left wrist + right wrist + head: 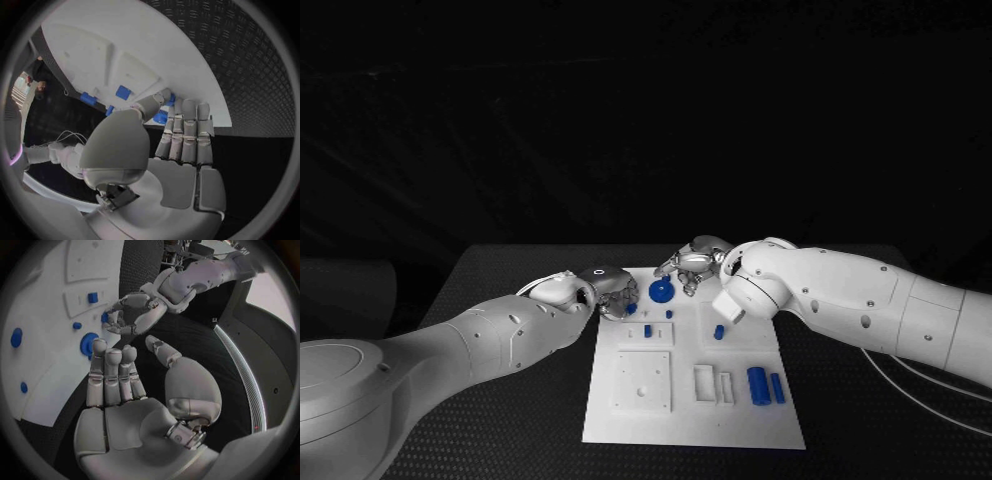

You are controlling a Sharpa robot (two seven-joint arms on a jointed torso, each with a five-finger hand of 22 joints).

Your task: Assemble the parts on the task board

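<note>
Task board [689,400] sits mid-frame on the surface, left robot hand [596,290] closing on a small blue part [162,116], right robot hand [692,262] empty and spread, so they might bump.

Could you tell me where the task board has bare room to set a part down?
The task board's near strip, below the two blue cylinders, is bare. The far end is crowded: the left hand, right hand and round blue part.
</note>
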